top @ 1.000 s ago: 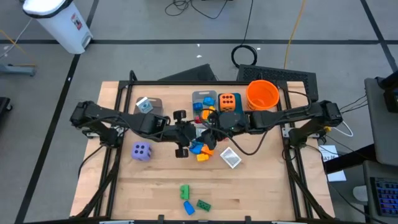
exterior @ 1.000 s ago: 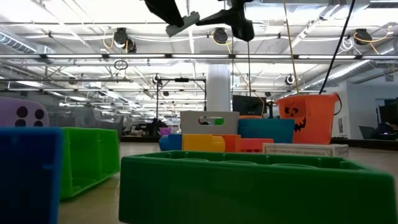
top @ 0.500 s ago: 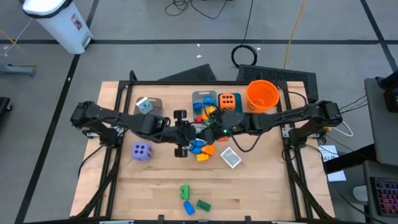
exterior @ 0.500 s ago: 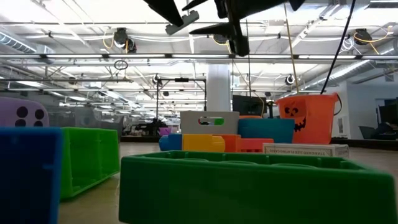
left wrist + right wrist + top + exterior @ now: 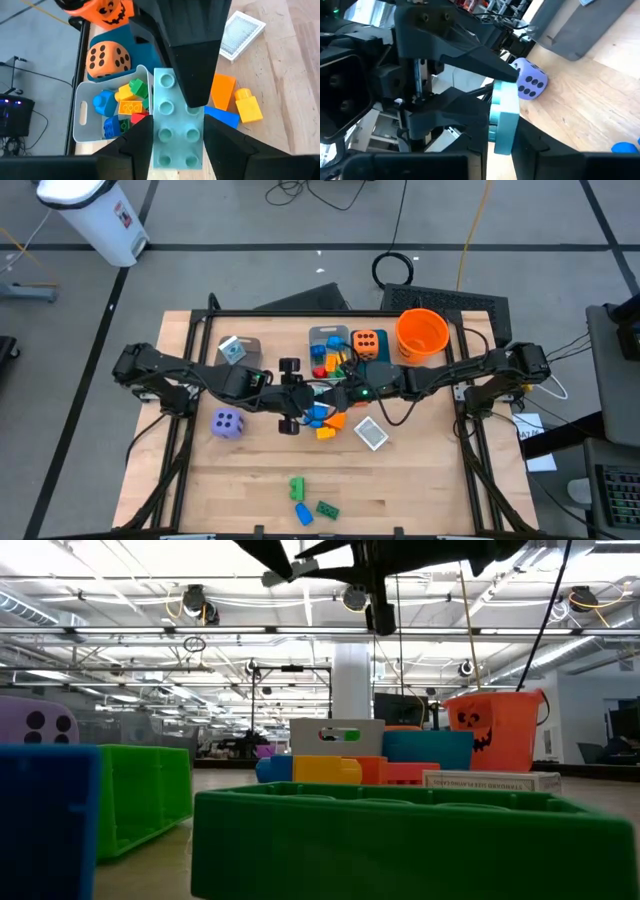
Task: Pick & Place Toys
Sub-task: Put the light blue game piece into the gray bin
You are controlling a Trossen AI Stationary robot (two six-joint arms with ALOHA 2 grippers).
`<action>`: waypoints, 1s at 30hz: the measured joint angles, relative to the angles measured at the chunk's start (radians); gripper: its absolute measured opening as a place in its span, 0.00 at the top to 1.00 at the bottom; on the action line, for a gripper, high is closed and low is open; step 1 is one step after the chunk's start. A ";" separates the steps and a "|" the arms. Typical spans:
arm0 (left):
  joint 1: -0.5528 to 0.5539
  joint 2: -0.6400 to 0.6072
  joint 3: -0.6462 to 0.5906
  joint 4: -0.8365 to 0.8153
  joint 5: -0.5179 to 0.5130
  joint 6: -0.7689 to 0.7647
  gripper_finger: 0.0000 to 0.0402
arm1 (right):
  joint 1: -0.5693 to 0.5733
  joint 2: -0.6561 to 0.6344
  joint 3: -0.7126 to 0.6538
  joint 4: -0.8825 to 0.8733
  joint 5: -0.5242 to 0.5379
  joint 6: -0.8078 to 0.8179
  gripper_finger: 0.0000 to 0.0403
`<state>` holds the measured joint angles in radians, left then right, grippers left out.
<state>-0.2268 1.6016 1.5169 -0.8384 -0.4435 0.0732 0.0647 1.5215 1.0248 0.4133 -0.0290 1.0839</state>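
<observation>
Bright, even light falls from the ceiling lamps [image 5: 195, 602] high above my jaws, so the table [image 5: 420, 480] beneath them carries only faint, soft shadows. The pale teal brick [image 5: 177, 125] between my jaws is evenly lit, while my dark fingers [image 5: 135, 145] beside it look nearly featureless. The green brick [image 5: 400, 840] nearest the low camera is out of focus.

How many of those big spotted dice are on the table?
2. The purple dice sits on the bare wood on the left side of the table. The orange dice sits in the teal bin beside the orange bucket. Others could be hidden beneath the arms.
</observation>
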 joint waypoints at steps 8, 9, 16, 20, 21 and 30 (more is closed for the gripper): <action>-0.001 0.002 0.062 -0.067 0.053 0.004 0.43 | -0.015 -0.018 0.001 0.021 -0.022 -0.027 0.88; -0.001 0.002 0.091 -0.096 0.053 0.006 0.42 | -0.024 -0.029 0.001 0.019 -0.031 -0.035 0.88; 0.000 0.001 0.343 -0.261 0.046 0.023 0.41 | -0.121 -0.124 0.010 -0.037 -0.069 -0.091 0.89; 0.016 0.000 0.469 -0.286 0.028 0.046 0.41 | -0.189 -0.159 0.090 -0.247 -0.080 -0.198 0.89; 0.022 0.000 0.497 -0.283 0.028 0.044 0.41 | -0.207 -0.158 0.121 -0.298 -0.081 -0.232 0.89; 0.112 -0.080 0.618 -0.217 0.258 -0.041 0.41 | -0.365 -0.027 0.389 -0.700 -0.106 -0.484 0.89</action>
<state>-0.1146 1.5212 2.1353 -1.0550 -0.1855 0.0326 -0.3002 1.4949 1.4142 -0.2868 -0.1353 0.6002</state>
